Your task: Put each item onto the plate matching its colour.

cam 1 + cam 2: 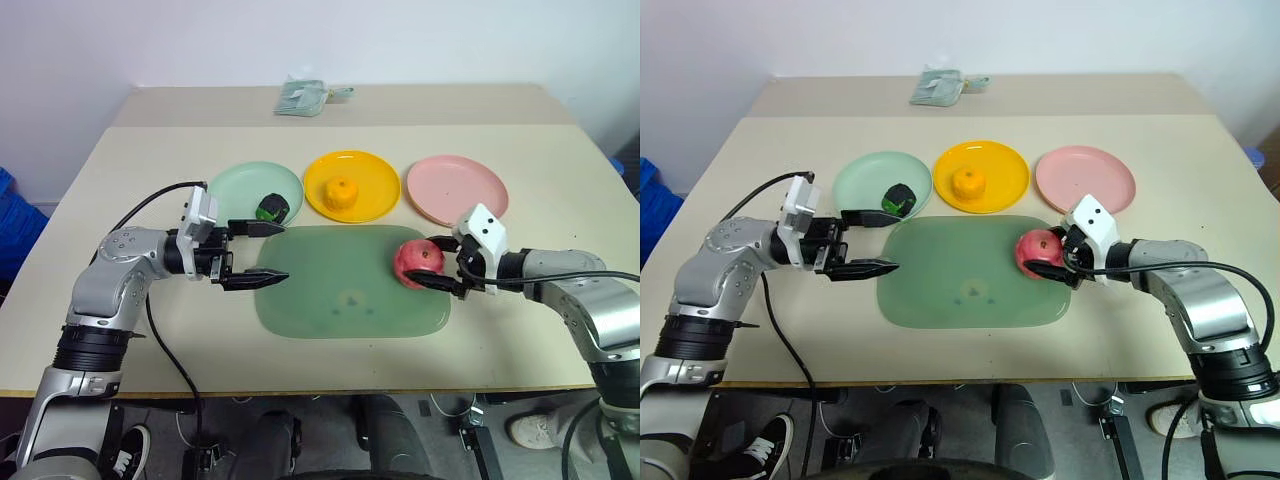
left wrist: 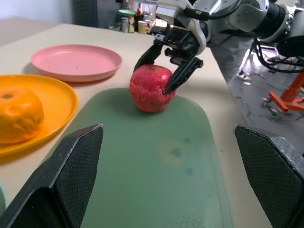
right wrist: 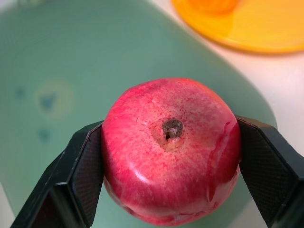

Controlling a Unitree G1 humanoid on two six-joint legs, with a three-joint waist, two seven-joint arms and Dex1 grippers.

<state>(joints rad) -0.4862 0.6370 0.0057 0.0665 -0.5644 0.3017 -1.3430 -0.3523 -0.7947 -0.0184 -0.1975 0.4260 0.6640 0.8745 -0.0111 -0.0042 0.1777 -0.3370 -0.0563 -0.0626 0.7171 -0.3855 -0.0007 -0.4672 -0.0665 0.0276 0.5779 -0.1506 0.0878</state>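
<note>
The red-pink fruit [image 1: 417,260] rests on the right end of the large green mat [image 1: 340,300]. My right gripper [image 1: 426,262] is shut on it, with the pads [image 3: 85,166] pressed to both sides in the right wrist view. On the yellow-orange plate [image 1: 375,175] sits the round orange fruit [image 1: 342,193]. The dark green-black knobbly ball [image 1: 271,208] lies on the mint green plate [image 1: 240,185]. Nothing is on the pink plate [image 1: 457,188]. At the mat's left edge my left gripper [image 1: 262,252] stands open and empty, pointing toward the red fruit [image 2: 151,88].
A folded greenish packet [image 1: 305,97] lies at the table's far edge. A blue crate [image 1: 15,220] stands off the table's left side. A black cable [image 1: 160,330] hangs from my left arm over the front edge.
</note>
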